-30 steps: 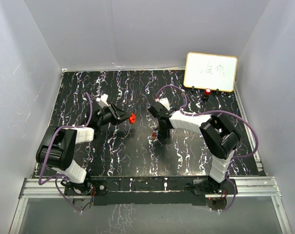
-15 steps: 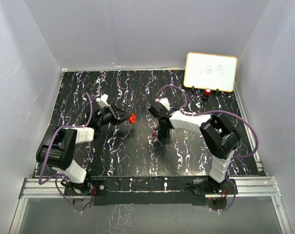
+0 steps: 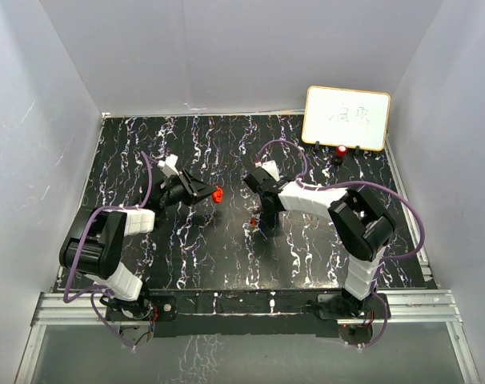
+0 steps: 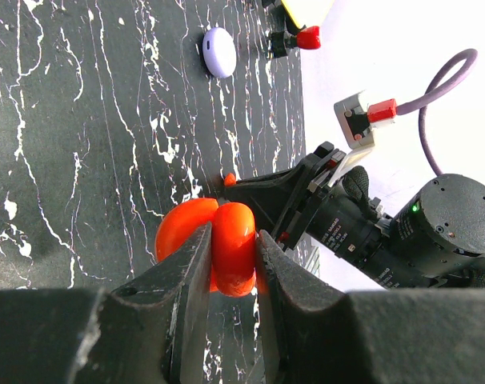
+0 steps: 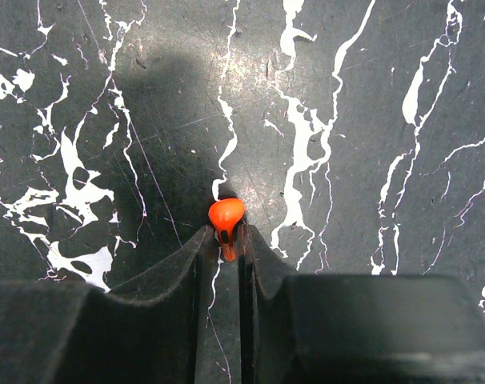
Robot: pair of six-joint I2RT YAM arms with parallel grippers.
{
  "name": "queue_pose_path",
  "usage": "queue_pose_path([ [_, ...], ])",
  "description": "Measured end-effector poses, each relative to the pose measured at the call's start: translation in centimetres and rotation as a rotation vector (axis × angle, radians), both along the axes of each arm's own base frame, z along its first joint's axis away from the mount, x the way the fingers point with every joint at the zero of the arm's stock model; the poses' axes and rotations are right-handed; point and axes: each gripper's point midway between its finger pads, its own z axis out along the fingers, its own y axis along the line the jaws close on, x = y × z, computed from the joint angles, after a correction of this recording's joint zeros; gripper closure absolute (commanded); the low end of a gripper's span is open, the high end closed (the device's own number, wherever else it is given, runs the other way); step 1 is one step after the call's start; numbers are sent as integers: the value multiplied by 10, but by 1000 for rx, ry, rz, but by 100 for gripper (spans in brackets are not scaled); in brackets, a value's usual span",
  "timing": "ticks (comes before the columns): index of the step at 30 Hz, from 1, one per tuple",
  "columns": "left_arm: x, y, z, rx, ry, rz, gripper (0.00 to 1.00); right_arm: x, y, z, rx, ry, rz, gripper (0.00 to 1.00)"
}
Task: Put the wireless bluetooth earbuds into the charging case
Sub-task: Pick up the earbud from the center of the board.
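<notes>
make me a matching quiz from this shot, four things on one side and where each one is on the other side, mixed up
Things
1. red charging case
2. red earbud
3. lavender case
4. whiteboard

Places
A. standing at the far right corner of the table
B. clamped between the fingers of the left gripper
C. between the fingertips of the right gripper
D. lying flat on the table, with no gripper near it

Pairs: 1-B, 2-C, 3-D, 4-A
</notes>
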Motion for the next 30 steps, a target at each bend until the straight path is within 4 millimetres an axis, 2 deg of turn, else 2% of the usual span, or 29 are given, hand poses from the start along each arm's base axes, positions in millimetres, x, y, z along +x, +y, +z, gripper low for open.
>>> queue_pose_path([
  [24,0,0,0,-1,2,0,100,5,3,3,3,-14,21,83],
  [30,0,0,0,-1,2,0,100,7,5,3,6,-18,22,86],
])
